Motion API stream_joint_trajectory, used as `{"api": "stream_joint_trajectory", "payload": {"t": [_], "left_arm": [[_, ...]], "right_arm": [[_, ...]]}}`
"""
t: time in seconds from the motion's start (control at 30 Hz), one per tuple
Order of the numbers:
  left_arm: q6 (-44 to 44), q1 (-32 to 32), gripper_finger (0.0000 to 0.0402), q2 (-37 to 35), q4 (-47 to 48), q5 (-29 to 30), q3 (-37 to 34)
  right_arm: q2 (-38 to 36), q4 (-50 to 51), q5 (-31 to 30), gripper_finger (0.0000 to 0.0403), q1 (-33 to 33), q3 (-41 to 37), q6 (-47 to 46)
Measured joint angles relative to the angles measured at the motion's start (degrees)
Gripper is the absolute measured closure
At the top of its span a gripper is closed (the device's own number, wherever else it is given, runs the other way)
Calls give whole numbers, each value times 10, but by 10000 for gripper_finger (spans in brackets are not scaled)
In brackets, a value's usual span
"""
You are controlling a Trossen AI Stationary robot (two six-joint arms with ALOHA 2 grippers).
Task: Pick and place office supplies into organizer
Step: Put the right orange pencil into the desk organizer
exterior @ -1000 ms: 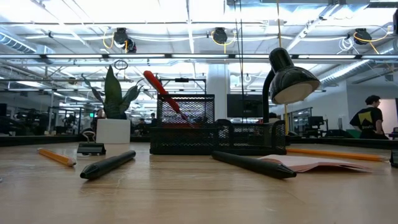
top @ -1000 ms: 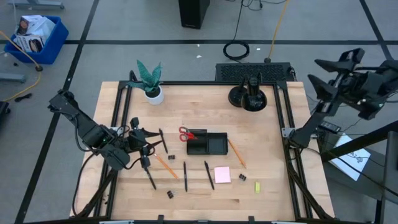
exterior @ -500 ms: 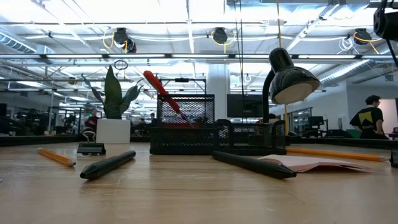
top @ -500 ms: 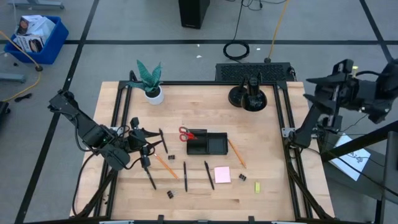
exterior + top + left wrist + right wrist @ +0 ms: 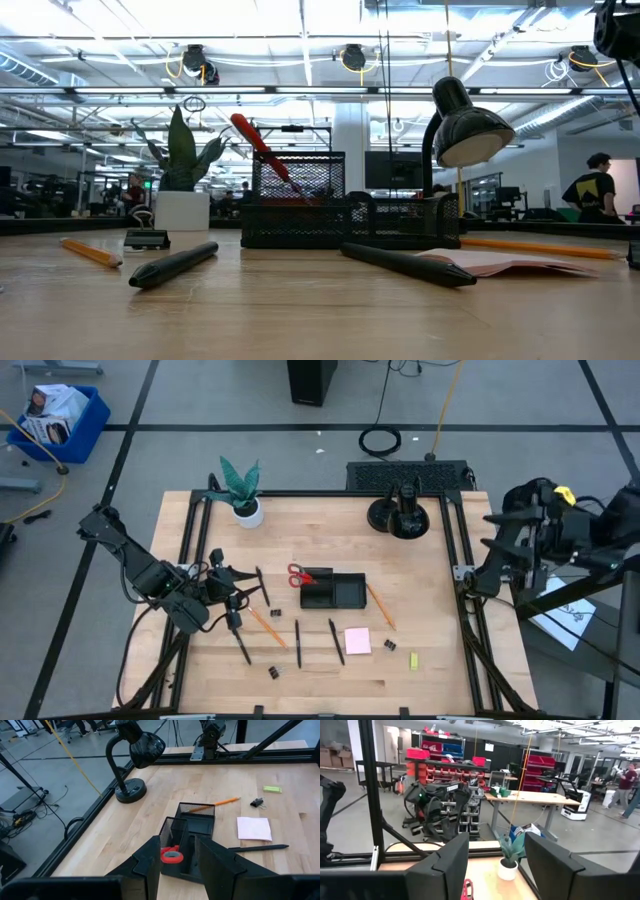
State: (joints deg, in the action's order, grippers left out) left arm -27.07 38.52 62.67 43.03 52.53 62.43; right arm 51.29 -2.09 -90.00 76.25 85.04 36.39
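Left gripper (image 5: 177, 865) and right gripper (image 5: 495, 865), both parted, empty.

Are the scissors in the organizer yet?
In. The red-handled scissors stand in the organizer at its left end, handles sticking up above the mesh.

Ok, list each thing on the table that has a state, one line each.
Scissors: in the organizer, handles sticking up.
Organizer: upright, holds only the scissors.
Sticky-note pad: flat on the table.
Desk lamp: off.
Left gripper: open, empty.
Right gripper: open, empty, off the table's right edge.
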Motion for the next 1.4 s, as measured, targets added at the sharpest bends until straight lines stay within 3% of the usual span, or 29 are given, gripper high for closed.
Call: {"api": "stream_joint_trajectory", "payload": {"t": [0.23, 0.37, 0.7, 0.97, 1.4], "left_arm": [[-1, 0, 275, 0, 0, -2, 0], [-3, 0, 275, 0, 0, -2, 0], [-16, 0, 275, 0, 0, -2, 0], [-17, 0, 275, 0, 0, -2, 0], [-18, 0, 275, 0, -9, -1, 0]], "right_arm": [[-6, -10, 1, 216, -9, -61, -45], [-28, -76, 0, 216, -33, -104, -8], [-107, -353, 0, 216, -73, -297, 131], [-90, -627, 0, 216, -51, -423, 244], [9, -643, 0, 216, -32, -444, 190]]}}
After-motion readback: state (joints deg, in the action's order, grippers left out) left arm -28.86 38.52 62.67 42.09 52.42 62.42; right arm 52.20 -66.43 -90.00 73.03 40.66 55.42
